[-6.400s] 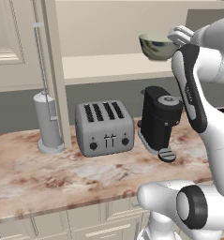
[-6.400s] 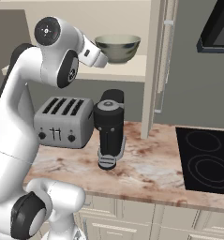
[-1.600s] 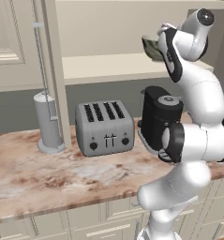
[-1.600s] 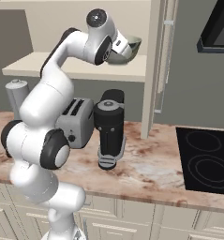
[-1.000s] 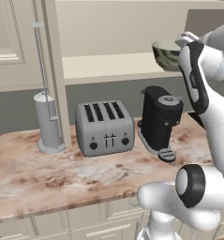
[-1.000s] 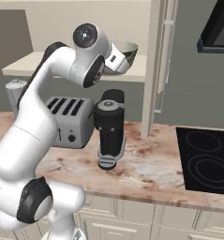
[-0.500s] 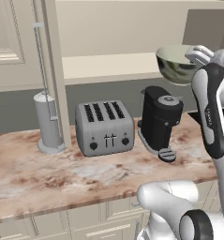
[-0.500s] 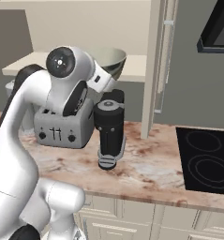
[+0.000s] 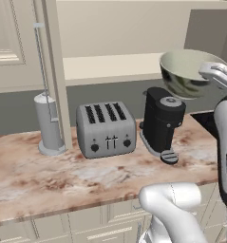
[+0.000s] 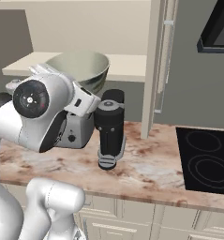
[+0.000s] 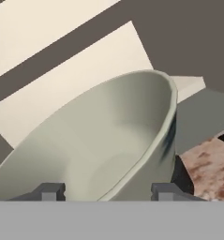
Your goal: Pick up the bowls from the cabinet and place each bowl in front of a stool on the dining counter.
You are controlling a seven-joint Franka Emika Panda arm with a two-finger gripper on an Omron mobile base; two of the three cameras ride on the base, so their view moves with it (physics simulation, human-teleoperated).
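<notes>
One bowl (image 9: 184,72), grey-green outside with a pale cream inside, is held in the air above the marble worktop (image 9: 62,175), clear of the cabinet shelf (image 9: 110,66) behind it. It hangs just above and slightly right of a black coffee maker (image 9: 161,121) in the left base view; in the right base view the bowl (image 10: 83,68) sits over the white arm's wrist, up and left of the same coffee maker (image 10: 109,126). The gripper (image 11: 105,190) pinches the bowl's rim: in the hand view the two dark fingertips (image 11: 48,191) stand on either side of the bowl (image 11: 104,145) wall, spread apart with the rim between them, and the bowl tilts so that its cream hollow faces the camera. Below, the coffee maker stands toward the right end of the worktop, near the middle of its depth. Just beside it to the left is a silver four-slot toaster (image 9: 106,128), set toward the back edge. Further left, close to the back edge, stands a grey cylinder on a round foot (image 9: 49,133), partly in front of the open cream cabinet door (image 9: 51,71) with its slim metal bar handle (image 9: 42,71). In the right base view a black glass hob (image 10: 207,164) is set into the right end of the worktop, well apart from the coffee maker. Cream drawer fronts (image 9: 86,223) run under the front edge.
</notes>
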